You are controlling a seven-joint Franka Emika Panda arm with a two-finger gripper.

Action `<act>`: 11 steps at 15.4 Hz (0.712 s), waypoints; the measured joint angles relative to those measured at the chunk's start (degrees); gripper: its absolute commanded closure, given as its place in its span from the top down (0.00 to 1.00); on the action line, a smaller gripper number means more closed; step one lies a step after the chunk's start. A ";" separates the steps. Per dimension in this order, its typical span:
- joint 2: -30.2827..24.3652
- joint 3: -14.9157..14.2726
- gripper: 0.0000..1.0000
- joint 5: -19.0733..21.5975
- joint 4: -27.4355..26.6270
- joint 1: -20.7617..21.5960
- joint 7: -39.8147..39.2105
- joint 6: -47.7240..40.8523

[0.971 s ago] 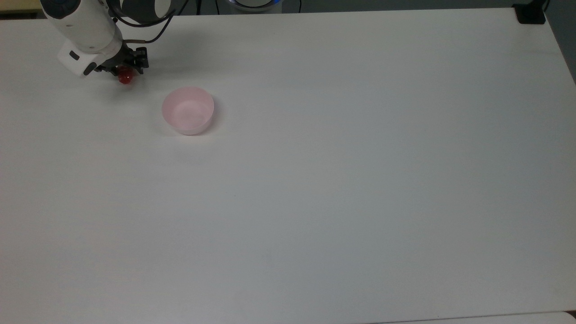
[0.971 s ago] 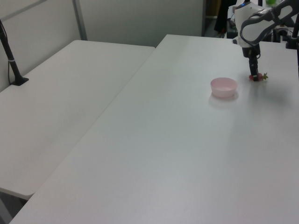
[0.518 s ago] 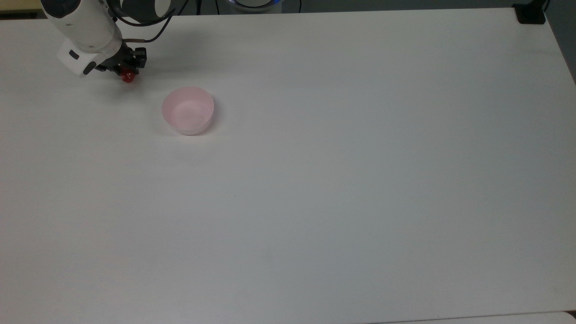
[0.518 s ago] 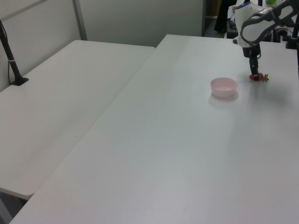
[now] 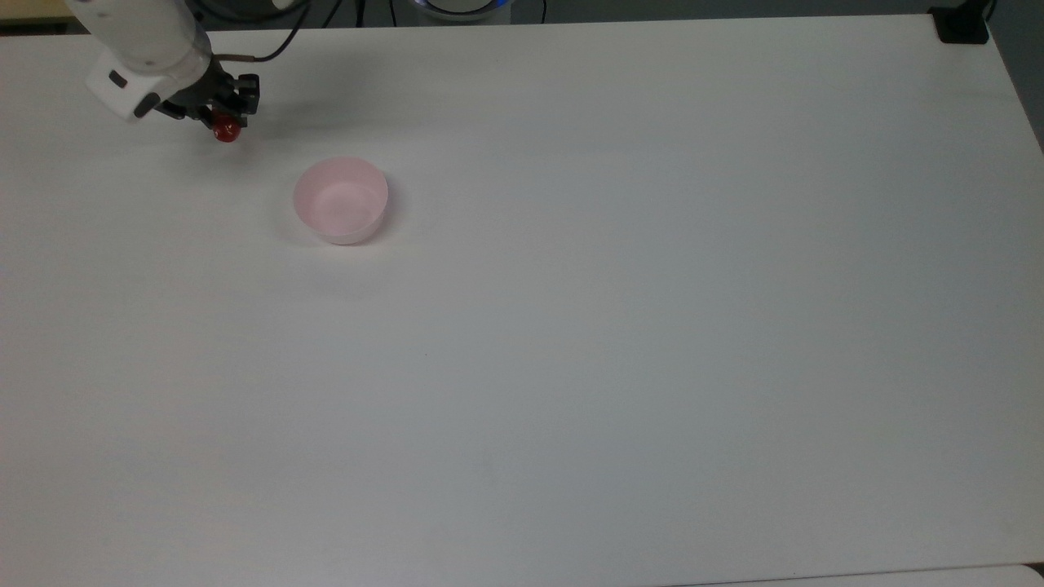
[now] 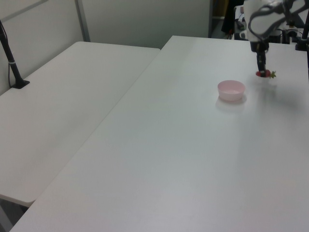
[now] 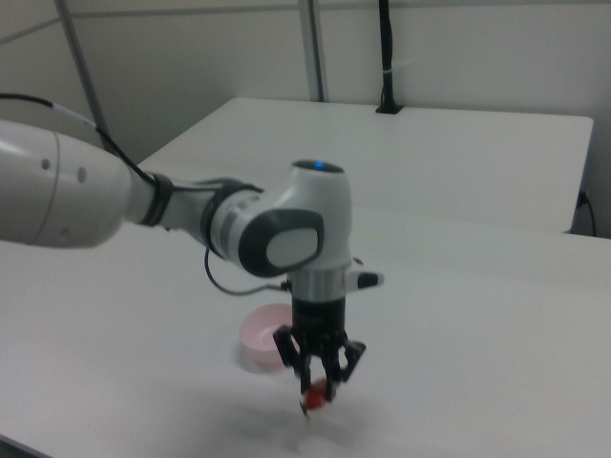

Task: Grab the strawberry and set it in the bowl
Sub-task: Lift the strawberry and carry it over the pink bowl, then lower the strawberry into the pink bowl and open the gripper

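My gripper (image 5: 222, 122) (image 6: 262, 71) (image 7: 318, 389) is shut on the red strawberry (image 5: 227, 131) (image 6: 264, 74) (image 7: 315, 395) and holds it a little above the white table (image 5: 620, 342). In the left view its green cap sticks out to the right of the fingers. The pale pink bowl (image 5: 341, 200) (image 6: 231, 90) (image 7: 260, 333) stands upright on the table, to the lower right of the gripper in the top view and to its left in the left view. In the right view the bowl sits behind the arm's wrist.
A second white table (image 6: 63, 96) (image 7: 410, 153) adjoins this one. A black post (image 6: 10, 60) (image 7: 387, 57) stands on it. A black clamp (image 5: 962, 24) sits at the top view's upper right table corner.
The gripper has risen with the strawberry, which has left the table surface; in the top view both shifted slightly up and left. The bowl has not moved.
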 measured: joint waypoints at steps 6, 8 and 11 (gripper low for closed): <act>-1.78 0.45 0.28 11.71 6.30 6.97 3.40 -2.87; -1.31 1.03 0.33 12.13 6.47 8.84 5.96 -2.59; 0.65 2.19 0.69 12.14 6.46 9.75 8.36 -0.71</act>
